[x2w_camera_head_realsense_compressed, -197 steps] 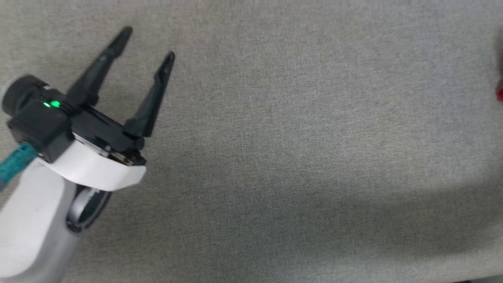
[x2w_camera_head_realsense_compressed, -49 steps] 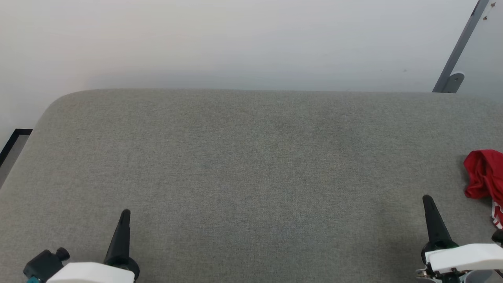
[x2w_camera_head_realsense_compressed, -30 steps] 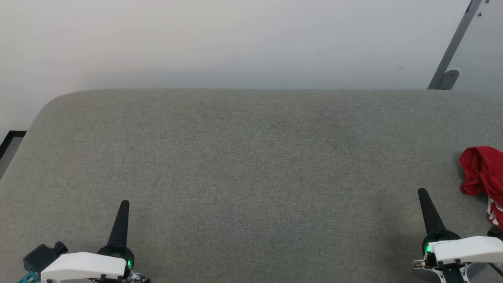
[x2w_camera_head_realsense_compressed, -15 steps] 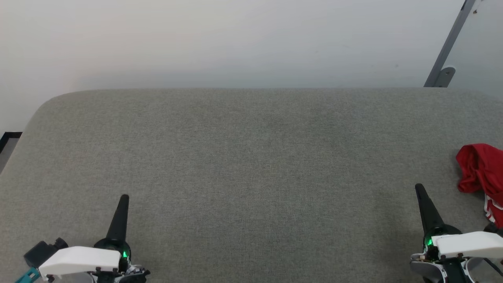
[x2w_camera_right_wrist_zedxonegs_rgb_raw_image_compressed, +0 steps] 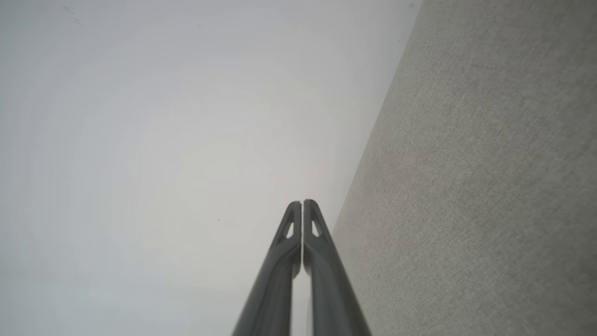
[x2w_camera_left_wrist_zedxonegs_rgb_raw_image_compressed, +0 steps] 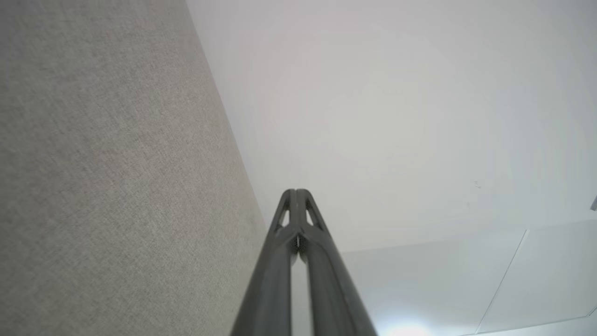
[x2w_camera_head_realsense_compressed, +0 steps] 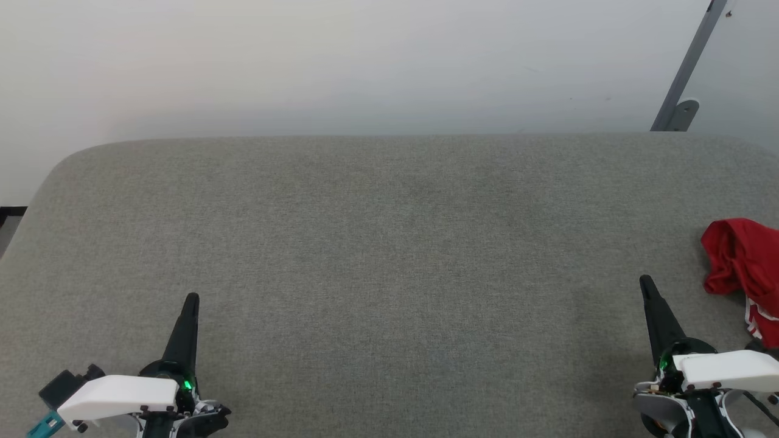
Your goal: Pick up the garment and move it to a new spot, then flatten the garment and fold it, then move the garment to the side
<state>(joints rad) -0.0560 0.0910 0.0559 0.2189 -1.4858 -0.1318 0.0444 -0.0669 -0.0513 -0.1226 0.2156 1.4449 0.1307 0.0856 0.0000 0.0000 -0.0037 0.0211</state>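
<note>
Head view: the table [x2w_camera_head_realsense_compressed: 389, 243] is covered in grey woven cloth with a fine, even grain. Its far edge runs straight across the upper third of the frame and rounds off at the upper left. Behind it is a plain, smooth, pale wall [x2w_camera_head_realsense_compressed: 365, 61]. A slim grey metal strut [x2w_camera_head_realsense_compressed: 681, 73] slants across the upper right corner.

The garment [x2w_camera_head_realsense_compressed: 737, 258] is at the right edge of the frame, about mid-height, lying on the table. It is a crumpled red heap of soft folds, cut off by the frame edge. A strip of white-and-red trim [x2w_camera_head_realsense_compressed: 752, 317] shows at its lower side. I cannot make out any lettering.

The left gripper [x2w_camera_head_realsense_compressed: 191, 298] is at the lower left. It is closed and empty, and its dark fingers read as one tapering spike pointing up the frame, with a white shell at the base. The right gripper [x2w_camera_head_realsense_compressed: 644, 281] is at the lower right, also closed and empty. Its spike leans slightly left. The garment is near it, to the upper right, and they do not touch.

Left wrist view: the fingers [x2w_camera_left_wrist_zedxonegs_rgb_raw_image_compressed: 280, 261] are pressed together, matte dark plastic with small triangular cut-outs near the tips. The cloth grain fills the left side and the smooth wall the right.

Right wrist view: the fingers [x2w_camera_right_wrist_zedxonegs_rgb_raw_image_compressed: 322, 270] are likewise pressed together with nothing between them. The wall is on the left and the cloth on the right.
</note>
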